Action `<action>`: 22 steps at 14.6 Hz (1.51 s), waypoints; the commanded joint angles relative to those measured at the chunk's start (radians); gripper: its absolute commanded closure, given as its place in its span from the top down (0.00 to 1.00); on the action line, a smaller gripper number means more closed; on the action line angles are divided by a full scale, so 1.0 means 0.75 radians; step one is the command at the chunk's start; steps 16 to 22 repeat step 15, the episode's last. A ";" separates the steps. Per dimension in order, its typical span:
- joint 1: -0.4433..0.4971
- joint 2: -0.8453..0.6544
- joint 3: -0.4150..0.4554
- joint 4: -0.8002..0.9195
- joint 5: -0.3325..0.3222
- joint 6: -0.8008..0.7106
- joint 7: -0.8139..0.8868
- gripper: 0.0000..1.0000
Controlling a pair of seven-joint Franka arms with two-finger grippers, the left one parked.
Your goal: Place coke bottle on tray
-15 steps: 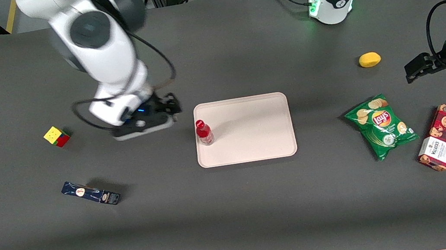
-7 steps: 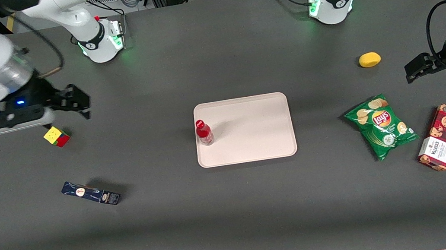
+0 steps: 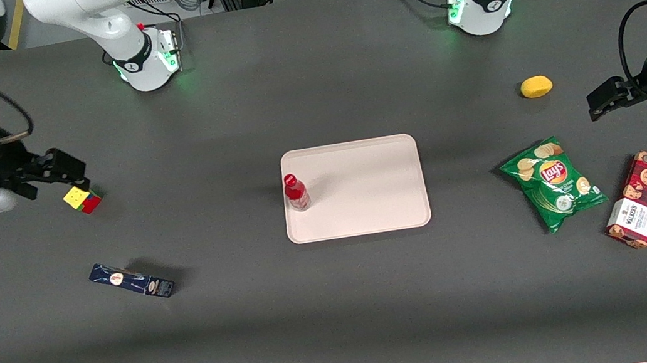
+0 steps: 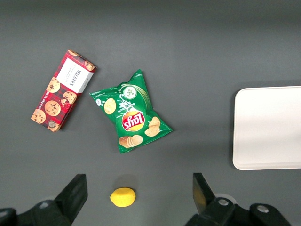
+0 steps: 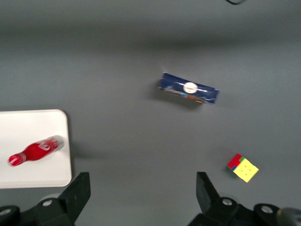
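Above the cube [image 3: 82, 198], the claw [image 3: 65, 169] hangs spread wide, holding nothing.

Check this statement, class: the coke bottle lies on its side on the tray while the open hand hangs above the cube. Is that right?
Not quite. In the front view the coke bottle stands upright on the tray, near its edge. The open hand does hang above the cube.

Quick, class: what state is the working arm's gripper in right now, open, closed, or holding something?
Gripper: open, holding nothing, up at the working arm's end of the table above the colour cube. The coke bottle stands on the tray.
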 commanded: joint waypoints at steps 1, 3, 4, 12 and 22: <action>-0.068 -0.003 -0.063 0.007 0.027 0.016 -0.042 1.00; -0.081 -0.001 -0.065 0.017 0.027 0.016 -0.040 1.00; -0.083 -0.001 -0.067 0.022 0.027 0.016 -0.040 1.00; -0.122 0.005 -0.065 0.036 0.025 0.008 -0.042 1.00; -0.134 0.005 -0.061 0.036 0.025 0.002 -0.042 1.00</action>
